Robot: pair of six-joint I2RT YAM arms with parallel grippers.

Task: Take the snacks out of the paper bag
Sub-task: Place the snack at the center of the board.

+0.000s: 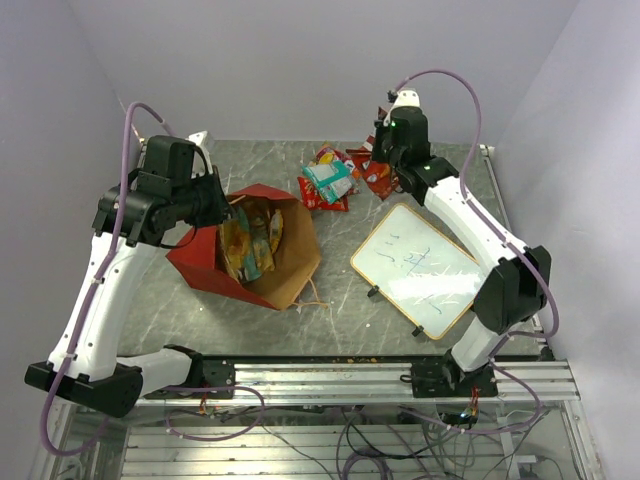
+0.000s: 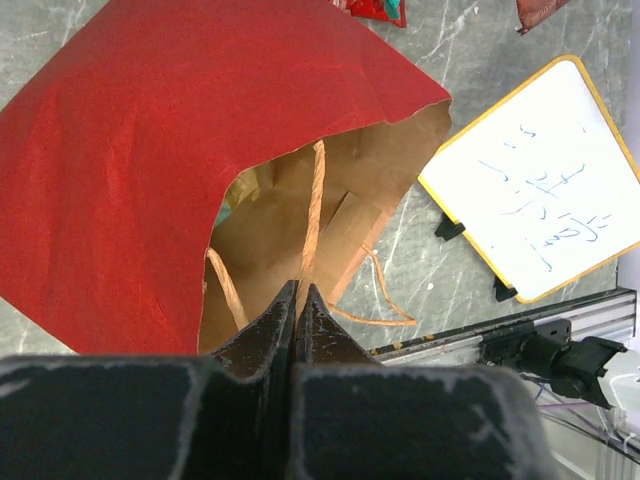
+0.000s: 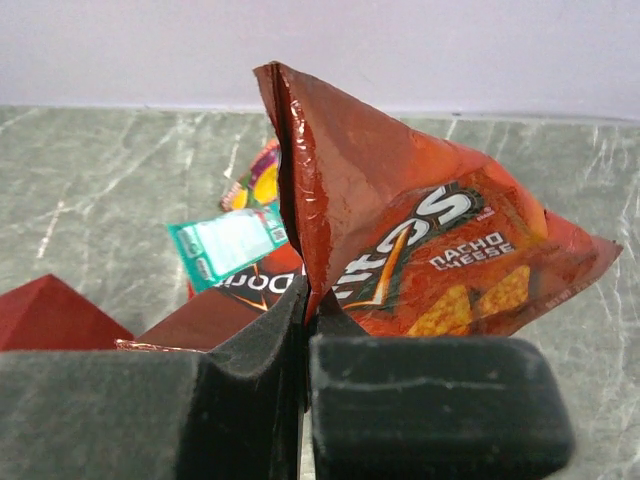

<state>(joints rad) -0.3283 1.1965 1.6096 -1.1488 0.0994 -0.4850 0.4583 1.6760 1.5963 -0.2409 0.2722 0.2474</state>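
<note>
pinching the crinkled top edge of a red doritos bag (image 3: 420,240), the right claw (image 3: 305,310) has its jaws pressed flat together on the foil. the bag stands up out of the grip with its nacho cheese print facing the wrist camera. just beyond it a loose pile of snacks (image 1: 330,182) lies on the grey marble-patterned table (image 1: 250,160): a teal packet (image 3: 225,245), a second dark red doritos packet under it, and a small yellow and purple one behind. all of these are out on the far middle of the table, right beside the bag's mouth.

the left claw (image 2: 297,290) is also closed tight. its tips meet at the near rim of the paper bag (image 2: 120,170), where an orange string handle (image 2: 315,215) runs straight down into them. i cannot tell whether string or paper is what it nips.

the bag lies on its side on the left half of the table, red outside, brown kraft inside, its mouth gaping toward the right. inside it more packets (image 1: 250,240) show from above, yellow and orange with a touch of teal, bunched against the left wall.

right of the bag, a white whiteboard (image 1: 415,268) with a yellow frame lies flat, tilted diamond-wise, with faint blue scribbles on it.
</note>
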